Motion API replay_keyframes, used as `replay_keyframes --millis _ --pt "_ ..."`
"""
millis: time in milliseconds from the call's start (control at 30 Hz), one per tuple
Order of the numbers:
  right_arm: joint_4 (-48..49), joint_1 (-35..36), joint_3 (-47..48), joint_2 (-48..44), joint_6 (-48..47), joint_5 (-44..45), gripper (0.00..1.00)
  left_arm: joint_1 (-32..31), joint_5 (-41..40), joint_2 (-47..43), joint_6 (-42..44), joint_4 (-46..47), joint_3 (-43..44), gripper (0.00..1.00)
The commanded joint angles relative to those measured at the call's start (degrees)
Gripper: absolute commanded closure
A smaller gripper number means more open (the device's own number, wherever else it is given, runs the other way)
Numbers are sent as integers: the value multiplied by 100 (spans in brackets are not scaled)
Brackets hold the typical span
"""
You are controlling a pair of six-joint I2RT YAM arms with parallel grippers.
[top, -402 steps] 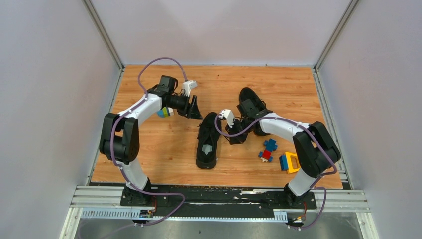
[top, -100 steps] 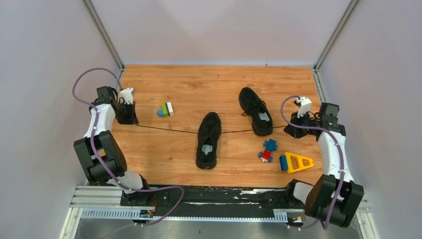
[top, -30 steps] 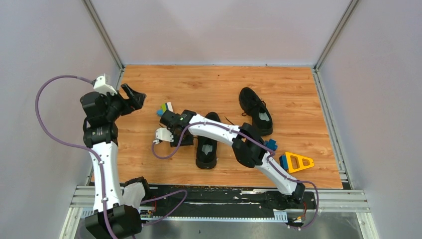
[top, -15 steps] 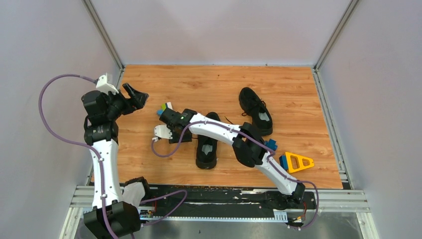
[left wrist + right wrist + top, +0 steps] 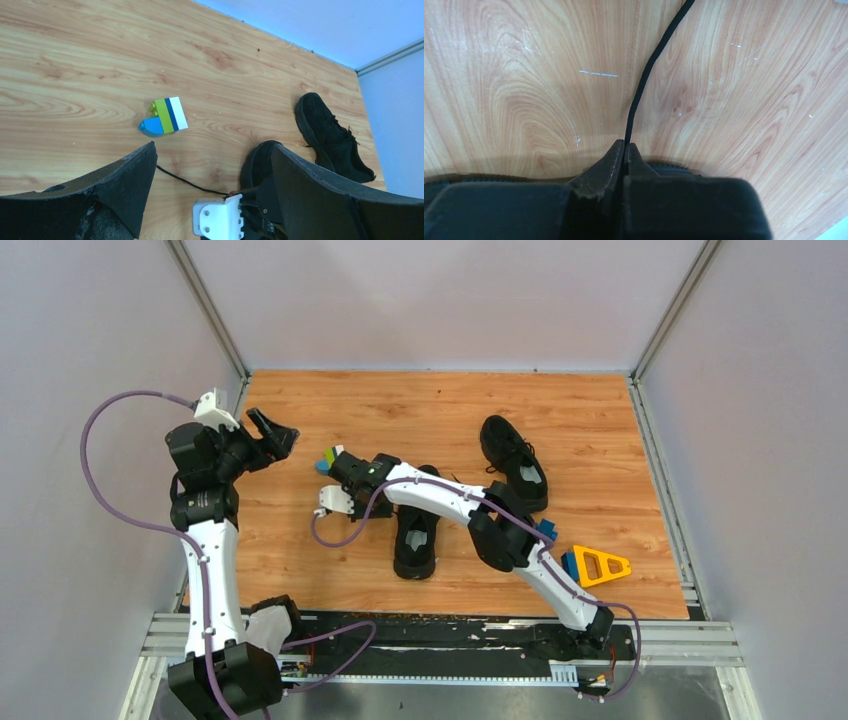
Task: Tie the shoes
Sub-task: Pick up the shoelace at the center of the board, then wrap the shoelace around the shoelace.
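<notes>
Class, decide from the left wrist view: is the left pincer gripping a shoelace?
No, the left pincer is spread wide open and clamps nothing.

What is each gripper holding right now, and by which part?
The right gripper pinches a black shoelace between its fingertips; where along its length cannot be told. The left gripper is open, empty.

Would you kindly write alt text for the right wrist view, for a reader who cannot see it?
The right gripper is shut on a thin black lace, which runs away from its tips across the wooden table.
</notes>
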Motion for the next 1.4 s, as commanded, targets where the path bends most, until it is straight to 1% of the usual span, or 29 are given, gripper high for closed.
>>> replay_keyframes --millis 0,100,133,200,233,300,333,400,500,533,567,633,767,800,833,933,1000,1067,1167,1267,1300,1333,1367 --pt "15 -8 263 -360 237 -169 100 -20 76 53 151 293 -37 9" --pt "123 -132 259 -722 411 -600 100 -26 259 200 560 610 -70 11" --pt "170 -195 199 -867 469 -739 100 -28 468 302 741 755 -98 12" --pt "290 -364 30 -1165 587 -1001 100 -70 783 426 1020 1172 -184 14" --pt "348 -468 -63 -1321 660 -1153 100 -93 890 463 1122 1438 -239 17" --pt "412 -700 -194 -1557 929 -1570 100 -176 1351 584 1560 1782 -305 20" --pt "415 -812 -224 -1651 1057 -1794 100 -230 1482 675 1664 1868 -325 21" --pt "422 -1052 -324 -1831 1261 -2233 100 -299 1855 807 1927 2331 -425 24" --pt "423 -1362 -408 -2003 1484 -2783 100 -413 2639 1008 2225 2553 -571 28" --pt "431 -1404 -433 -2052 1540 -2954 100 -547 2772 1080 2304 2535 -590 28" --pt "433 -1497 -445 -2097 1595 -3096 100 -648 2988 1100 2643 2513 -646 29" --pt "440 -1621 -443 -2143 1740 -3369 100 -1079 3184 1137 3044 2494 -773 28" --pt "443 -1821 -454 -2188 1909 -3975 100 -1708 3415 1426 3427 2942 -1154 28" --pt "441 -1854 -468 -2200 1906 -4112 100 -1769 3428 1495 3485 3188 -1279 27" --pt "440 -1883 -485 -2212 1901 -4217 100 -1989 3453 1643 3580 3314 -1335 27" --pt "446 -1932 -551 -2220 1844 -4407 100 -2258 3532 1927 3769 3793 -1458 26" --pt "436 -1973 -561 -2213 1855 -4579 100 -2458 3582 2090 4090 3732 -1450 26" --pt "432 -2007 -597 -2213 1837 -4824 100 -2626 3432 2177 4437 3765 -1509 26" --pt "440 -2013 -635 -2198 1838 -4991 100 -2787 3341 2265 4503 4124 -1632 28" --pt "440 -2015 -621 -2170 1874 -5043 100 -2843 3320 2300 4508 4182 -1636 39" --pt "436 -2013 -627 -2170 1857 -5023 100 -2846 3310 2296 4496 4175 -1628 47" --pt "432 -2013 -642 -2182 1844 -4999 100 -2849 3296 2289 4461 4159 -1598 51" --pt "432 -2013 -660 -2189 1834 -4971 100 -2845 3290 2287 4464 4062 -1583 61"
